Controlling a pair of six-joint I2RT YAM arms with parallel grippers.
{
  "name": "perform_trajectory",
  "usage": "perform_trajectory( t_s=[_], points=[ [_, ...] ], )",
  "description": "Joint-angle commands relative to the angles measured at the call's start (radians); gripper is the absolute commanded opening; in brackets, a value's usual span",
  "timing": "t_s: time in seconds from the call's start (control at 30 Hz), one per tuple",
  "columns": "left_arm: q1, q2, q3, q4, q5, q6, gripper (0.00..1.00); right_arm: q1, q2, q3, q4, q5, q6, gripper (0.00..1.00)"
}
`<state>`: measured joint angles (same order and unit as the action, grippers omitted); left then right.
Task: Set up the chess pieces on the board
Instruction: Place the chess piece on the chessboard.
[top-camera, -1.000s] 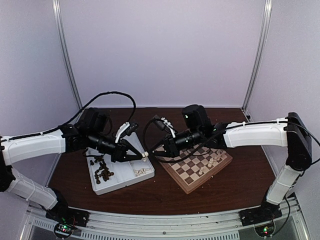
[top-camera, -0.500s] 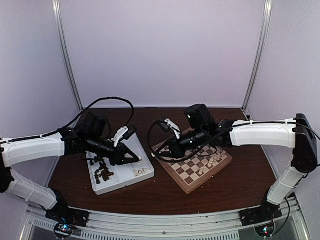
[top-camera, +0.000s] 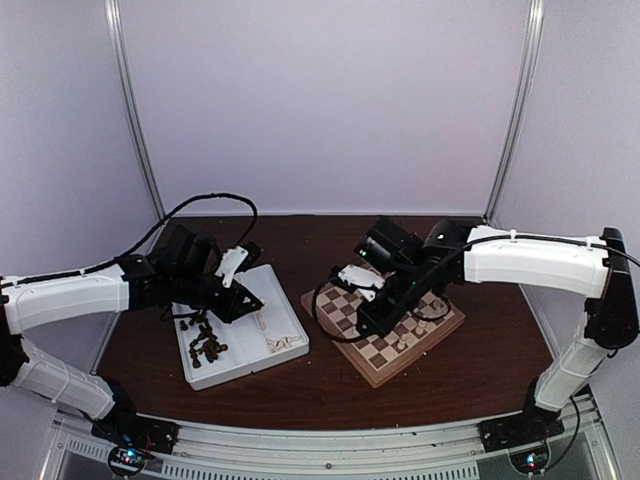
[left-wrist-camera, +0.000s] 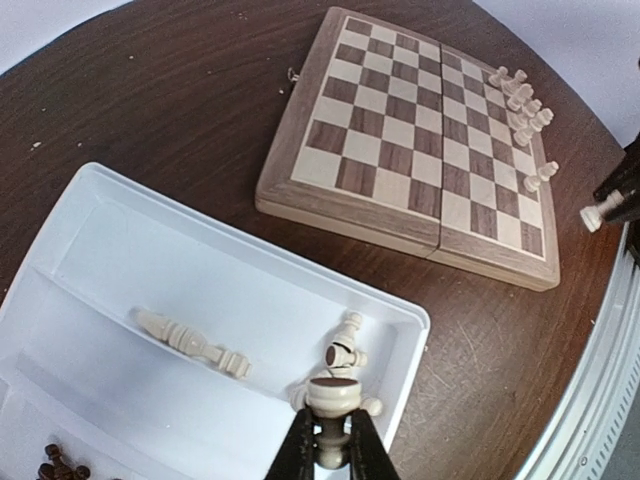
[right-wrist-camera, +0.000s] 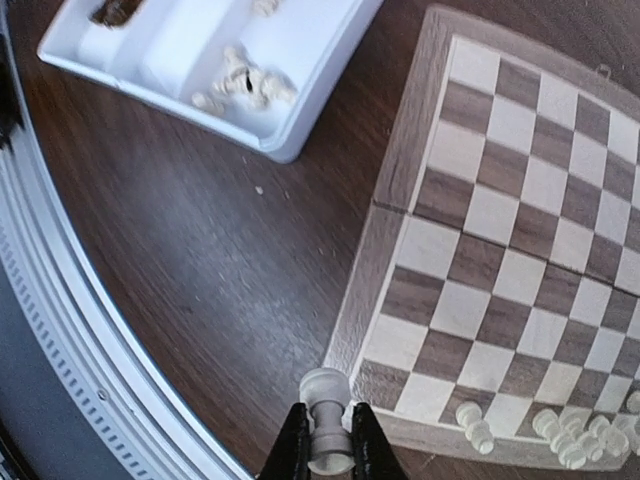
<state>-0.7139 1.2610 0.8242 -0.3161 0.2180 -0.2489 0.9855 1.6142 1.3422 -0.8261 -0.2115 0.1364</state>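
My right gripper (right-wrist-camera: 325, 445) was clamped on a cream piece (right-wrist-camera: 324, 386), jaws tight on its stem. It hung at the near corner of the board (right-wrist-camera: 400, 150), right over the light rim. I judged this step to be a placement. To do it well I needed to carry the piece forward off the rim until it sat over the middle of one square. Then I would lower it straight, keep it upright, and open only once the base bore on the wood. Just to the gripper's right a row of cream pieces (right-wrist-camera: 560, 432) crowded the same edge, so the jaws had little room on that side. Ahead, the squares lay free. To the left the board ended, with only bare tabletop (right-wrist-camera: 220, 260) out to the metal rail (right-wrist-camera: 60, 330).

My left gripper (left-wrist-camera: 328, 448) was shut on a second cream piece (left-wrist-camera: 331, 392); which kind, I could not tell. It hung above the middle of the white tray (left-wrist-camera: 150, 260). Loose cream pieces (left-wrist-camera: 345, 352) lay just beyond the jaws. Farther out stood the tray's wall, which I judged must be cleared by lifting first. After that came open tabletop, then the board.
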Motion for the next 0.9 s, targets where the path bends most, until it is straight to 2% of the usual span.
perform_trajectory(
  t_s=[0.0,0.2,0.47,0.87],
  points=[
    [0.006,-0.011,0.004,0.024,-0.069,-0.016,0.09,0.038,0.098,0.062,-0.271,0.199,0.012,0.08],
    [0.006,-0.007,0.009,0.018,-0.066,-0.016,0.09,0.058,0.190,0.082,-0.293,0.223,0.012,0.06],
    [0.006,-0.015,0.001,0.022,-0.063,-0.022,0.09,0.059,0.221,0.081,-0.274,0.251,0.004,0.06],
    [0.006,-0.018,0.008,0.018,-0.058,-0.016,0.09,0.059,0.237,0.054,-0.197,0.213,0.002,0.06]
  ],
)
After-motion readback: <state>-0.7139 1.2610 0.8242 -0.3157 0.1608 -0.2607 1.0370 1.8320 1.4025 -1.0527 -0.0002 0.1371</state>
